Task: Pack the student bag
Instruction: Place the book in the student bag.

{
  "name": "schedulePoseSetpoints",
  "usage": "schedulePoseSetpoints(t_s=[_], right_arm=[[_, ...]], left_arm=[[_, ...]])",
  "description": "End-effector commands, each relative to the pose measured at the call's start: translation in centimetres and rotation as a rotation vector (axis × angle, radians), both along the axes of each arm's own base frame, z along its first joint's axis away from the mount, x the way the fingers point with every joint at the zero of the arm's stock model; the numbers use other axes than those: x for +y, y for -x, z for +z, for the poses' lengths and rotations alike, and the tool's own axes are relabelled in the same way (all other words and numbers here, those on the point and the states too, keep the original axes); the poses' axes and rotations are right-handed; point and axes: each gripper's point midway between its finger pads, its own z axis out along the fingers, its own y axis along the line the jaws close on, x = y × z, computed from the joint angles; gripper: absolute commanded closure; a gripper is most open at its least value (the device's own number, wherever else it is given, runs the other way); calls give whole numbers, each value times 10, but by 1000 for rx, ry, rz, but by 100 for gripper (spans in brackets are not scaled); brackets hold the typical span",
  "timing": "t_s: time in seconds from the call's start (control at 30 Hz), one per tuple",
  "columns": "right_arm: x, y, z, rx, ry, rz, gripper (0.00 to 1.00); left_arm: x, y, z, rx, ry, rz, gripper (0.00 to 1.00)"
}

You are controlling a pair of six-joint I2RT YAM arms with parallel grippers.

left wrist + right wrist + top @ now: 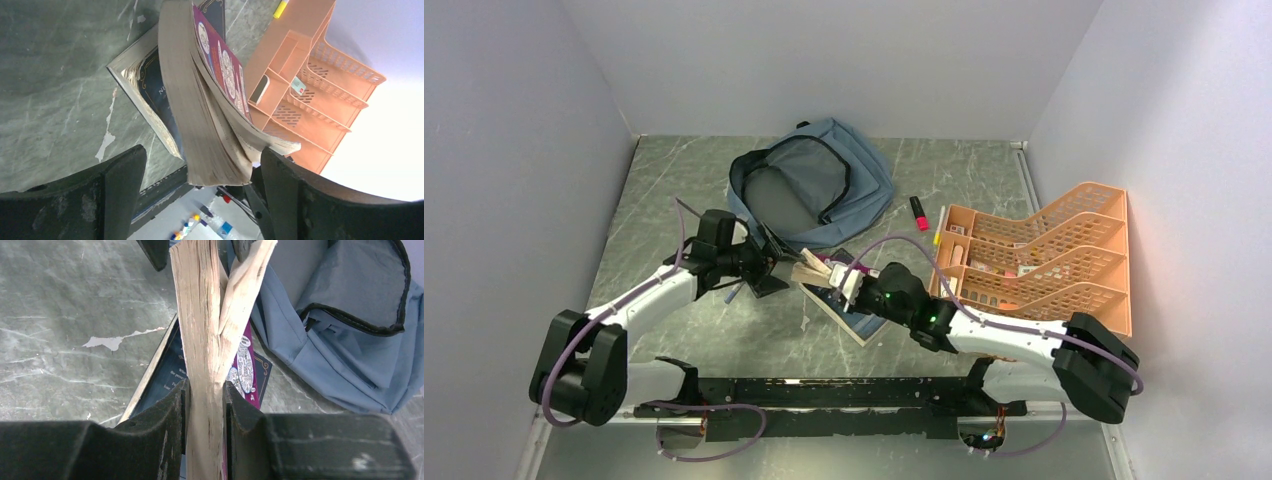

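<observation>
The slate blue-grey student bag (824, 185) lies at the back middle of the table, its main opening unzipped; it also shows in the right wrist view (340, 340). My right gripper (849, 283) (206, 387) is shut on a thick paperback with a magenta cover (816, 270) (205, 315), holding it on edge above a dark blue book (854, 318) (160, 375) that lies flat on the table. My left gripper (774, 270) (201, 152) is open, its jaws either side of the paperback's (200, 100) far end, whose pages fan apart.
An orange mesh tray organiser (1044, 260) (300, 75) with small items stands at the right. A red marker (919, 213) and a yellow marker (939, 228) lie between it and the bag. Grey walls close in the left, back and right.
</observation>
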Motion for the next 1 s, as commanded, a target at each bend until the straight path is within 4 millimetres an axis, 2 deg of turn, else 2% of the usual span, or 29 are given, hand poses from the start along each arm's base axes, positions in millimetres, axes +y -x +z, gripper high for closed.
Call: schedulePoseSetpoints(t_s=[0.0,0.17,0.33,0.53,0.97], right_arm=[[23,1,32,-90,-108,43,100],[22,5,24,-85,-92,46,100],[12,4,18,-74,-74,12,100],[9,10,10,-47,-55,23,100],[19,5,28,-72,-111,26,100]], left_arm=[[-13,3,4,30,96,-7,11],[-12,3,0,59,109,28,12],[-9,-1,8,40,115,71,12],[-11,-9,26,-10,170,101,12],[-8,1,13,10,141,82,12]])
